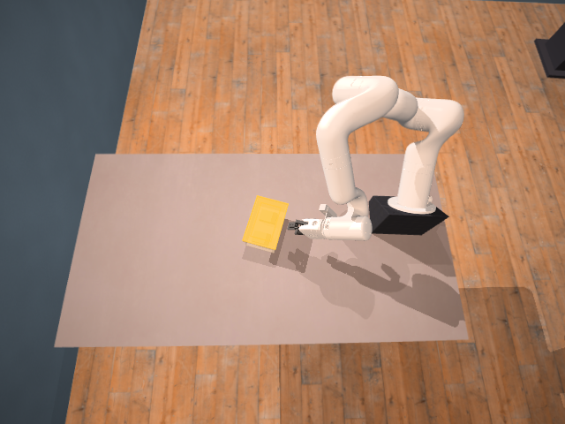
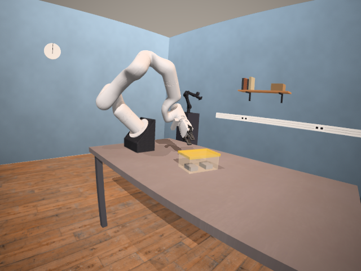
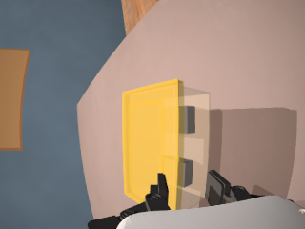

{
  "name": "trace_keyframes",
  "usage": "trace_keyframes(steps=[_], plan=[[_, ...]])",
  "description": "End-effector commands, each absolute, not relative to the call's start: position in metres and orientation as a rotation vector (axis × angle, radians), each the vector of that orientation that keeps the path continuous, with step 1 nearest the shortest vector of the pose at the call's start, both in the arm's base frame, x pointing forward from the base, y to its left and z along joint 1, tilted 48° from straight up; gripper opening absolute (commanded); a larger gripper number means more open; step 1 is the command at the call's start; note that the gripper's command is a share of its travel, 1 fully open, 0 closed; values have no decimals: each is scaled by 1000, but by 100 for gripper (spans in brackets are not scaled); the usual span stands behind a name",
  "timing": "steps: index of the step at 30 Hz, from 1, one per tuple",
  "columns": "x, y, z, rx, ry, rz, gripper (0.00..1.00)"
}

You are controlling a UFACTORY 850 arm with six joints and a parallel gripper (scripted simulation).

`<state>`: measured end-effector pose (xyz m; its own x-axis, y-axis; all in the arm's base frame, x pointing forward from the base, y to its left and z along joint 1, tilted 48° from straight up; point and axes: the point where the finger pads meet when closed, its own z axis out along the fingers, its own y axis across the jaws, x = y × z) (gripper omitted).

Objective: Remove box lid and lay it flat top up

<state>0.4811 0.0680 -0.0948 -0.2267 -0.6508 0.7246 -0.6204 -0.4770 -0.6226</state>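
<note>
A flat yellow lid [image 1: 265, 223] sits on top of a clear box [image 2: 199, 164] near the middle of the table. The lid also shows in the exterior view [image 2: 199, 153] and in the wrist view [image 3: 149, 143]. Two grey blocks [image 2: 191, 167] lie inside the box. My gripper [image 1: 294, 226] hangs a short way off the box's side nearest the robot base, about level with the lid's edge and apart from it. Its fingers stand partly open with nothing between them. In the exterior view the gripper [image 2: 189, 140] is behind and slightly above the lid.
The arm's black base [image 1: 403, 216] stands on the table to the right of the box. A second black arm on a dark pedestal [image 2: 189, 116] stands beyond the table's far edge. A wall shelf [image 2: 263, 91] is out of reach.
</note>
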Motion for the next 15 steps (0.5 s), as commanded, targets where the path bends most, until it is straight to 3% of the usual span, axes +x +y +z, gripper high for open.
trace_keyframes(steps=[1, 15], plan=[[482, 69, -95, -1936, 1592, -1850, 48], [484, 68, -95, -1936, 1592, -1850, 48]])
